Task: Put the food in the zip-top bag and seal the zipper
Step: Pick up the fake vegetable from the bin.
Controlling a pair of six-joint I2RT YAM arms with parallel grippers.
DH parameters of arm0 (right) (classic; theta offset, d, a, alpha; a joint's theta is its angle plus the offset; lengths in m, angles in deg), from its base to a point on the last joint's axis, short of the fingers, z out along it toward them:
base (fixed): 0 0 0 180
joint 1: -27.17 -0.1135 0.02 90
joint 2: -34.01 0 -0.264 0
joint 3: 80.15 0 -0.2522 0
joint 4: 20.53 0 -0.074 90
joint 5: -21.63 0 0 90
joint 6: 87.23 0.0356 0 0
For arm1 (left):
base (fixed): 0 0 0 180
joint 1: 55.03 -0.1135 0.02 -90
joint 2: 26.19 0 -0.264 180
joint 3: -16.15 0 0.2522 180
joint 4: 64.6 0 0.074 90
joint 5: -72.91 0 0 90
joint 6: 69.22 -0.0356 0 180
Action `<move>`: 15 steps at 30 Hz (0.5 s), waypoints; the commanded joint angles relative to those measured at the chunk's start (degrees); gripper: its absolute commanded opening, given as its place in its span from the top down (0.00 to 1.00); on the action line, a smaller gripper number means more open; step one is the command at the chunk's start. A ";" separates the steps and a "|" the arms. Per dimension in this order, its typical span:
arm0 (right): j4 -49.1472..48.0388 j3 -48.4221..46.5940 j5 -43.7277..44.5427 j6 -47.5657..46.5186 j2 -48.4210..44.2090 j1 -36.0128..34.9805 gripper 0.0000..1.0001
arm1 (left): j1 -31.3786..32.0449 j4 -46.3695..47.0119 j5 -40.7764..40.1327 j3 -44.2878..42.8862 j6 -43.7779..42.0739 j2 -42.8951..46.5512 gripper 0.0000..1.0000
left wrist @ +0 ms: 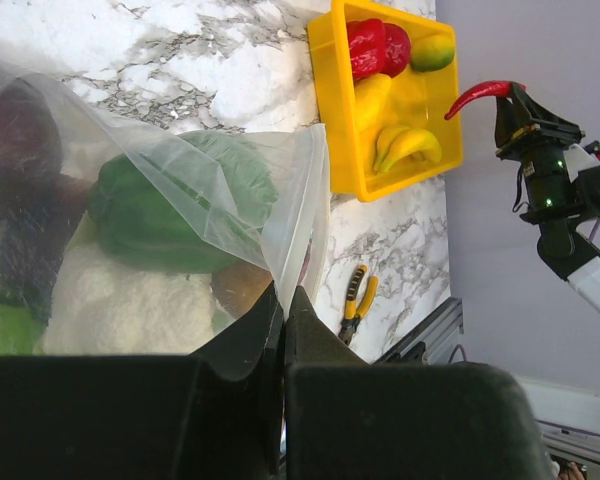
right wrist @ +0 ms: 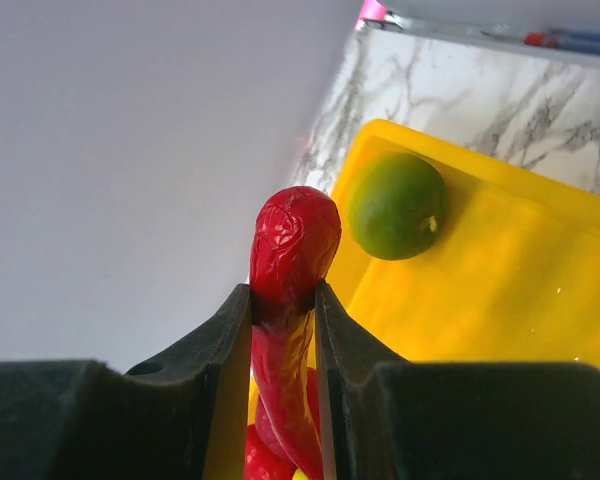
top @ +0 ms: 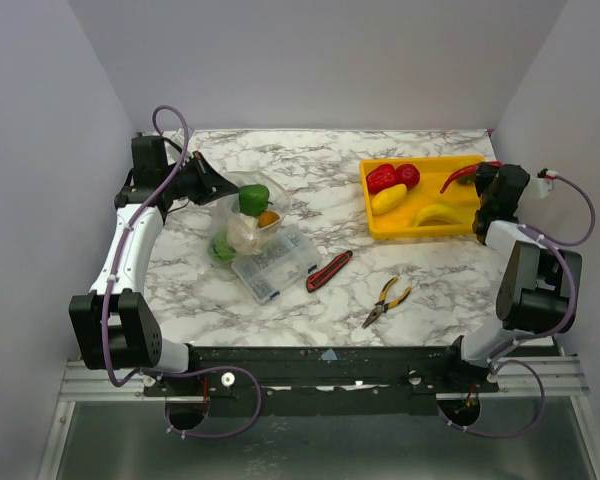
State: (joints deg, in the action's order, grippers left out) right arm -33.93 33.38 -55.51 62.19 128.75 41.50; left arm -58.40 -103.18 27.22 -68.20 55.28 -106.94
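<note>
Food is in two places. A green pepper (left wrist: 170, 205), a cauliflower (left wrist: 120, 300) and a dark piece (left wrist: 20, 150), too blurred in the wrist view to name, lie inside the bag (top: 242, 225) on the left part of the table (top: 380, 155), just beside the box (top: 277, 265). The left gripper (left wrist: 283, 300) is closed on the bag's edge, with thin film pinched between its jaws. The right gripper (right wrist: 283, 295) clamps a red chili (right wrist: 293, 240) over the far right corner of the tray (top: 420, 233). In the tray lie a lime (right wrist: 395, 205), red pieces (top: 392, 177) and yellow pieces (top: 400, 200).
</note>
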 commanded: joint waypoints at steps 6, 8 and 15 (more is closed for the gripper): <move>-24.53 12.30 -8.11 -10.82 -11.31 -0.39 1.00 | -0.33 1.91 1.77 0.10 0.39 0.05 1.00; -26.53 13.84 -8.84 -11.77 -13.62 -1.04 1.00 | -0.32 2.05 1.98 0.18 0.46 0.00 1.00; -31.43 13.31 -12.42 -14.85 -17.72 -6.59 1.00 | -0.33 2.14 2.22 0.10 0.65 0.10 1.00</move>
State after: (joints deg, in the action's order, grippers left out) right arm -59.00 47.87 -63.99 51.02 113.12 38.55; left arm -58.40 -103.09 27.29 -68.20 55.34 -106.94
